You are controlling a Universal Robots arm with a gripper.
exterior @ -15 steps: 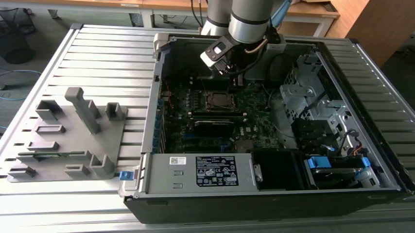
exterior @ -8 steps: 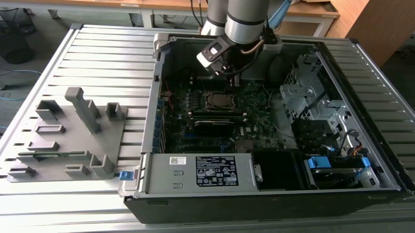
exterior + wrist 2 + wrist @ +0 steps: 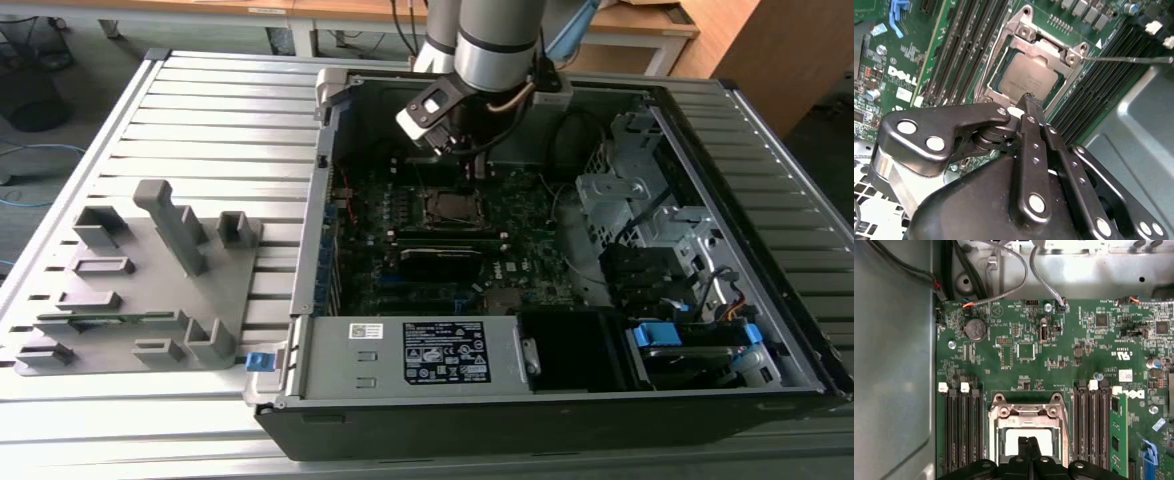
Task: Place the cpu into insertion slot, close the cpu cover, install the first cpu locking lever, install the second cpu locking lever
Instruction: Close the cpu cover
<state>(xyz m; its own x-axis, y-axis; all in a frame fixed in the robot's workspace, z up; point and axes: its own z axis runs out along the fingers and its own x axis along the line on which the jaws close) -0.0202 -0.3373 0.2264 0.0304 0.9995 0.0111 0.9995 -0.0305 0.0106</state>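
A slatted metal table [image 3: 227, 100] carries an open computer case [image 3: 310, 250]. Everything below is placed from the insertion slot [image 3: 451, 207], which sits near the middle of the case. Well to the exterior view's left of the slot, outside the case, a grey fixture tray [image 3: 260, 290] holds upright blocks, and a thin green board [image 3: 114, 318] lies in one of its holders. Inside the case, the green motherboard [image 3: 527, 215] surrounds the slot. A labelled power supply box [image 3: 414, 355] fills the near wall, well apart from the slot. Between the two lies a long black card module [image 3: 454, 262]. Metal drive cages [image 3: 627, 195] stand to the exterior view's right of the slot. The arm [image 3: 497, 40] comes down from above, and its gripper [image 3: 470, 170] hangs just over the slot. In both wrist views the gripper [image 3: 1029, 97] [image 3: 1028, 442] has its fingers pressed together with nothing between them. Rows of black memory slots [image 3: 961, 430] flank the insertion slot [image 3: 1026, 425] on both sides. The cpu [image 3: 1026, 77] sits in the slot, its dull silver top showing through the window of the cpu cover [image 3: 999, 67]. I cannot tell whether that frame lies fully flat. A thin locking lever [image 3: 1129, 59] juts from one corner of the slot, out over the memory slots. A coin cell [image 3: 975, 330] sits on the board apart from the slot.
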